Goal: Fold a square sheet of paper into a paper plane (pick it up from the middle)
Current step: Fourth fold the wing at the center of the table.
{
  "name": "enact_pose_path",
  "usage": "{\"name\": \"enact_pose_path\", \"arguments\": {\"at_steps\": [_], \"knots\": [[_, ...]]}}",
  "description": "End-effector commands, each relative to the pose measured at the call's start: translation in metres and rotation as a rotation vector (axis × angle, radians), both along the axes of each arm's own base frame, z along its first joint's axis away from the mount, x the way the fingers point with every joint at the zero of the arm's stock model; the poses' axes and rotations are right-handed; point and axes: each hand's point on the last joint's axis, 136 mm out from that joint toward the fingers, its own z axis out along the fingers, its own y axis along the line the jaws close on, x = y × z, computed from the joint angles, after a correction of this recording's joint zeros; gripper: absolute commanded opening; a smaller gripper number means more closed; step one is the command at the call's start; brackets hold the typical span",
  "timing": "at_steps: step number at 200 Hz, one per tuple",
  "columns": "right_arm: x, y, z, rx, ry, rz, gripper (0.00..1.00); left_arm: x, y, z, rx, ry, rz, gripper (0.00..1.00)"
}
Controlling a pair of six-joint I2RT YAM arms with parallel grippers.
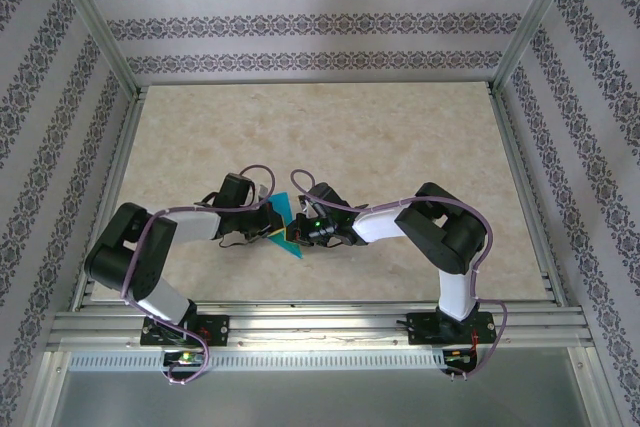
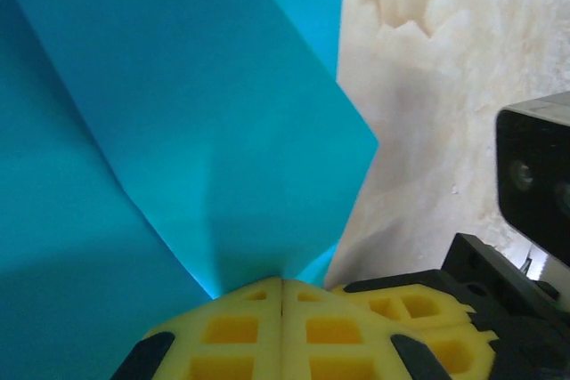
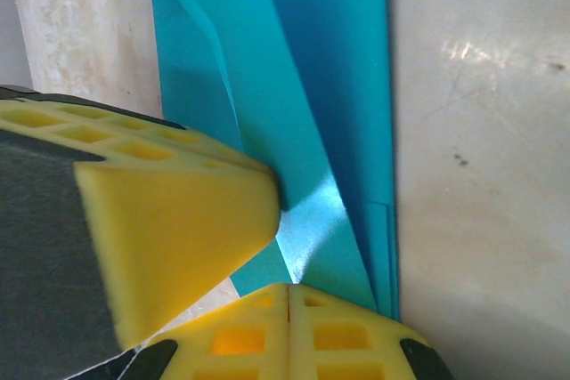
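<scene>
Left pincer [image 2: 282,298], right pincer [image 3: 289,302] both clamped on folded teal paper [image 1: 284,210], tips adjacent.

Two robot arms, the left arm [image 1: 140,257] and the right arm [image 1: 450,237], on one beige worktop [image 1: 400,147]. Two pincers with yellow pads, the left pincer [image 2: 282,289] and the right pincer [image 3: 289,293]. One sheet of teal paper [image 2: 178,131], folded.

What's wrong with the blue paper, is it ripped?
No rip shows. The thin teal-blue paper sheet is folded into layered flaps, pinched by the left end effector and right end effector; nothing looks odd.
</scene>
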Motion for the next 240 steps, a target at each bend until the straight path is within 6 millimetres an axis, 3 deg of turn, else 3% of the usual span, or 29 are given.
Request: {"name": "enact_pose_path", "arguments": {"at_steps": [1,47,155,182,240], "knots": [[-0.022,-0.039,-0.045,-0.177,0.110,-0.010,0.00,0.005,0.001,-0.006,0.034,0.006,0.006,0.05],[-0.024,-0.041,-0.049,-0.190,0.113,-0.013,0.00,0.007,0.006,-0.013,0.076,0.018,0.024,0.05],[-0.026,-0.034,-0.053,-0.199,0.108,0.025,0.00,0.024,0.005,0.022,0.075,-0.064,0.028,0.08],[-0.032,-0.040,-0.059,-0.218,0.118,0.019,0.00,0.026,0.010,0.027,0.097,-0.078,0.038,0.08],[-0.029,-0.042,-0.052,-0.222,0.102,0.018,0.00,0.032,0.010,0.030,0.086,-0.094,0.041,0.08]]}}
